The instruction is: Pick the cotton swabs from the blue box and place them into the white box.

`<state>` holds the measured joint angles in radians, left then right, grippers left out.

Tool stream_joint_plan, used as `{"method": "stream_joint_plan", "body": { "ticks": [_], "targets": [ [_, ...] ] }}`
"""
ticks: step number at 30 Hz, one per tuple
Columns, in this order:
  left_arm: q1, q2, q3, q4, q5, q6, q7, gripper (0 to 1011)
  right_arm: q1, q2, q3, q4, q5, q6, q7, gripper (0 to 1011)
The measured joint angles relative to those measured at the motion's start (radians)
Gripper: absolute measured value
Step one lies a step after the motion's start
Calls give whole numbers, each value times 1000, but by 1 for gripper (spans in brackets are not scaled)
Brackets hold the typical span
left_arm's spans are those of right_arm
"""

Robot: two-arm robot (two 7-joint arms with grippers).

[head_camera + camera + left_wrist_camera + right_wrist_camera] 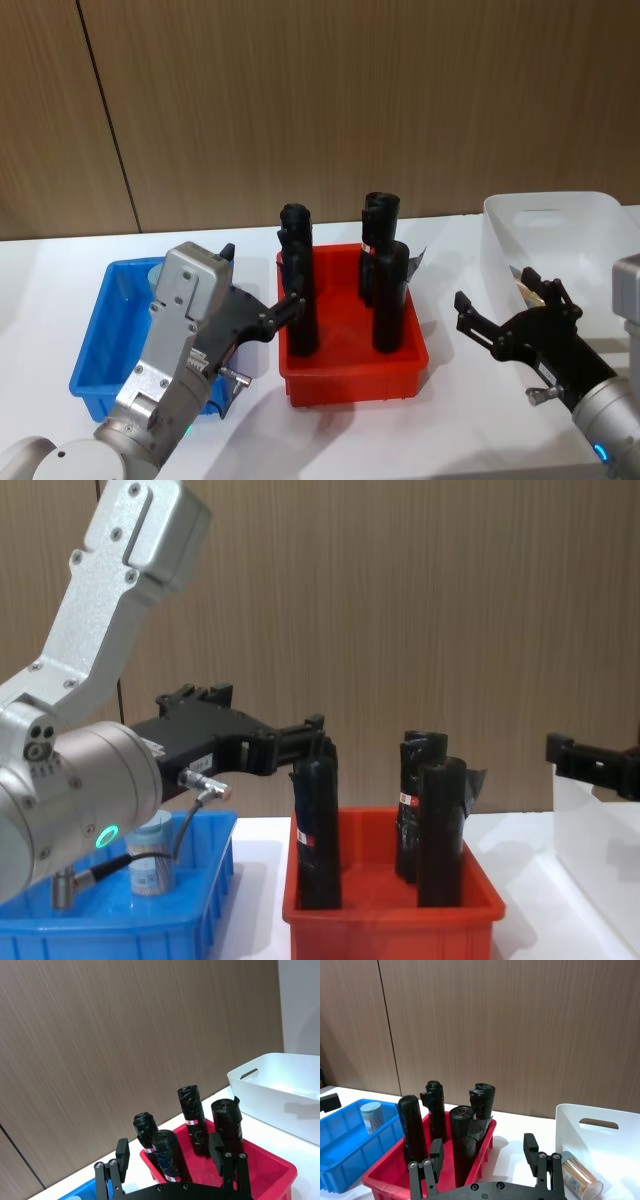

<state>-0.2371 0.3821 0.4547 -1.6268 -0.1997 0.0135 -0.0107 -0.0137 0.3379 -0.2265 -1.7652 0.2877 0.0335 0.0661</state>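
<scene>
Both empty and spread apart, the left pincer (262, 278) hangs between the blue box (95, 330) and red bin (350, 385) and the right pincer (505, 300) at the white box (600, 215), with one jar of cotton swabs (371, 1116) in the blue box, a second jar (581, 1178) in the white box and four black rolls (390, 300) upright in the red bin, on a white bench (60, 260) before a wood-panelled wall (300, 100).

Three containers stand in a row on the white worktop (50, 290). The shallow blue rectangular plastic bin (95, 330) is at left, with one clear plastic cotton swab jar (372, 1117) upright in it. The red rectangular plastic bin (350, 375) is in the middle, with four tall black rolls (390, 295) upright in it. The translucent white plastic tub (560, 215) is at right, with a second swab jar (580, 1177) lying in it. A wood-panel wall (300, 100) stands behind.
</scene>
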Motion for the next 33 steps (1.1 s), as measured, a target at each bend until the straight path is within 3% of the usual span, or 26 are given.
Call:
{"method": "stream_joint_plan", "body": {
  "ticks": [20, 29, 33],
  "targets": [
    [0, 0, -1, 1, -1, 0, 0, 1004, 12, -5, 1, 9, -3, 14, 10, 1001],
    [0, 0, -1, 1, -1, 0, 0, 1004, 58, -16, 2, 58, -17, 38, 76, 1001],
    [0, 0, -1, 1, -1, 0, 0, 1004, 101, -25, 2, 106, -24, 44, 135, 1001]
  ]
}}
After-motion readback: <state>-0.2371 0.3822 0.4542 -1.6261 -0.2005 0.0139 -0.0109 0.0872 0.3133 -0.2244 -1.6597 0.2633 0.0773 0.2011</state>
